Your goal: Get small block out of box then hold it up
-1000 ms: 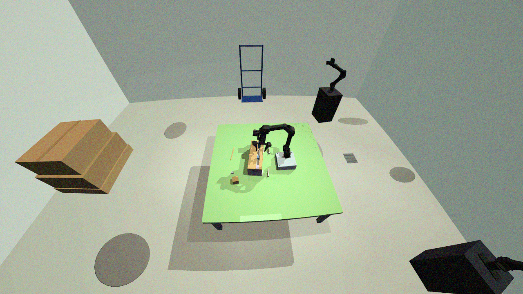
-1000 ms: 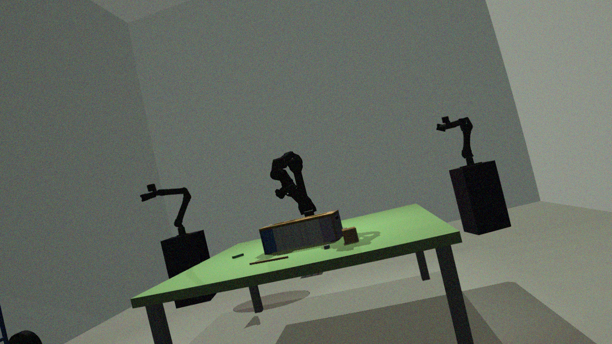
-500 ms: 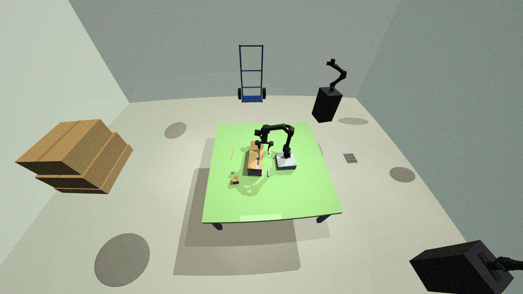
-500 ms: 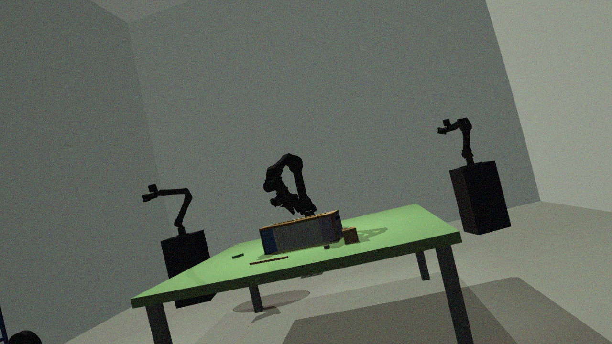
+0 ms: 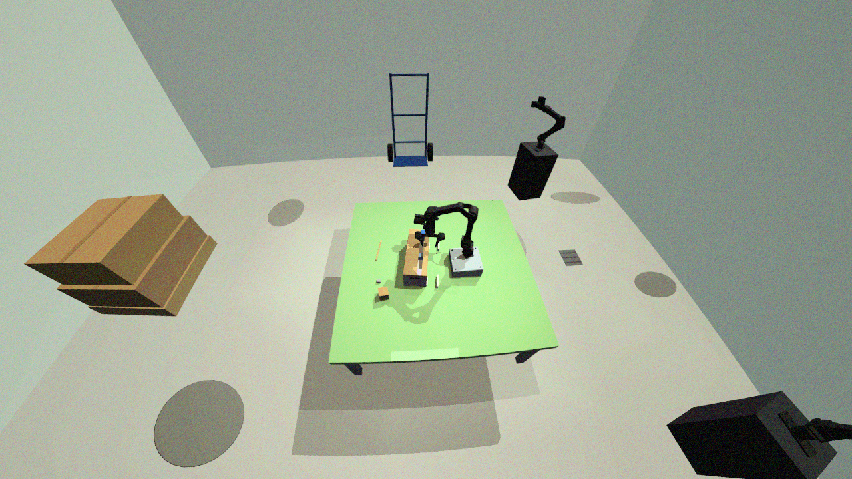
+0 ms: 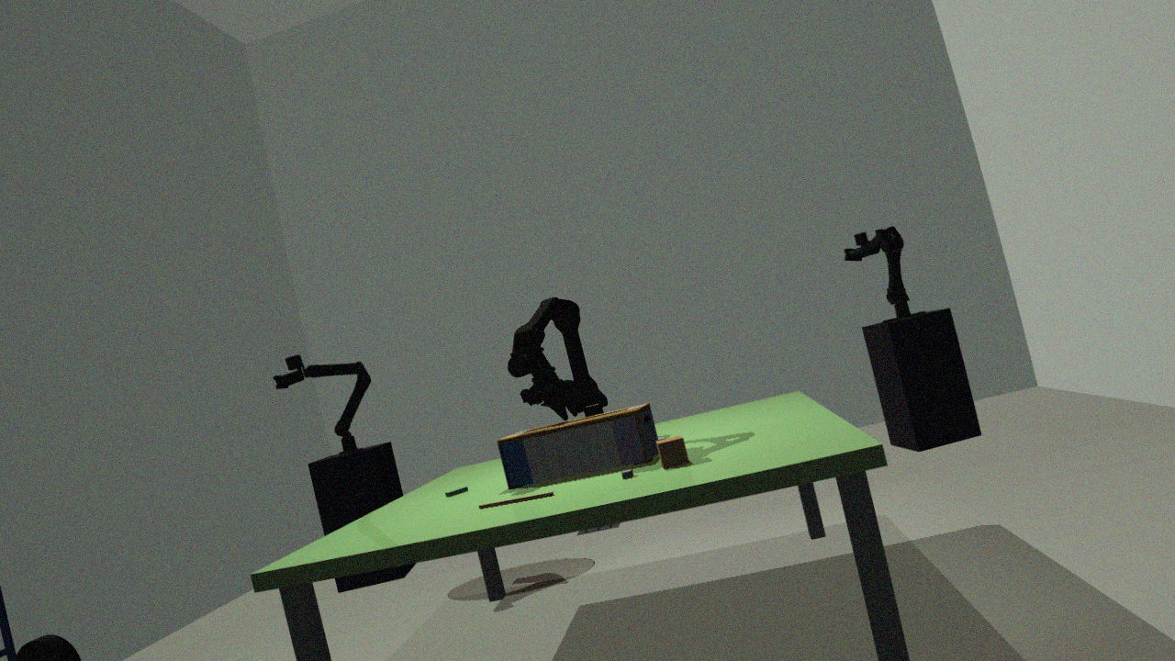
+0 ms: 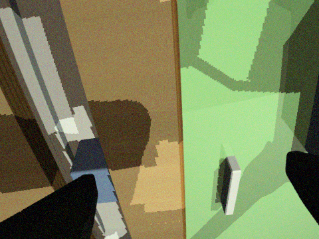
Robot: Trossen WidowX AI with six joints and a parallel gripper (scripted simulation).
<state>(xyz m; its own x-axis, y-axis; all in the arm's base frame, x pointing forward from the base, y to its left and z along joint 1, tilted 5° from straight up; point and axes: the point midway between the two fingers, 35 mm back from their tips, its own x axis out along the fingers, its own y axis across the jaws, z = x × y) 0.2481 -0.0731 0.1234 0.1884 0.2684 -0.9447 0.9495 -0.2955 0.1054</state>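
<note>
The box (image 5: 414,265) (image 6: 575,448) (image 7: 133,66) stands upright on the green table (image 5: 476,321) (image 6: 764,435), with a long slot in its wooden top. A small blue piece (image 5: 420,256) (image 7: 91,186), seemingly the block, shows in the slot near mid-length. A blue part (image 6: 517,463) shows behind the clear front at one end. Which end is the pocket I cannot tell. My gripper (image 5: 430,246) (image 7: 193,174) is open and empty, pointing down over the box. In the wrist view its left fingertip overlaps the blue piece, its right one is over the table beyond the box's edge; contact cannot be told.
A white bar (image 5: 437,281) (image 7: 232,190) lies between box and arm base (image 5: 465,262). A wooden cube (image 5: 383,292) (image 6: 673,453), a small grey piece (image 5: 378,281) (image 6: 627,474) and a thin stick (image 5: 378,251) (image 6: 516,500) lie on the box's other side. A dark green strip (image 6: 456,491) lies past its end.
</note>
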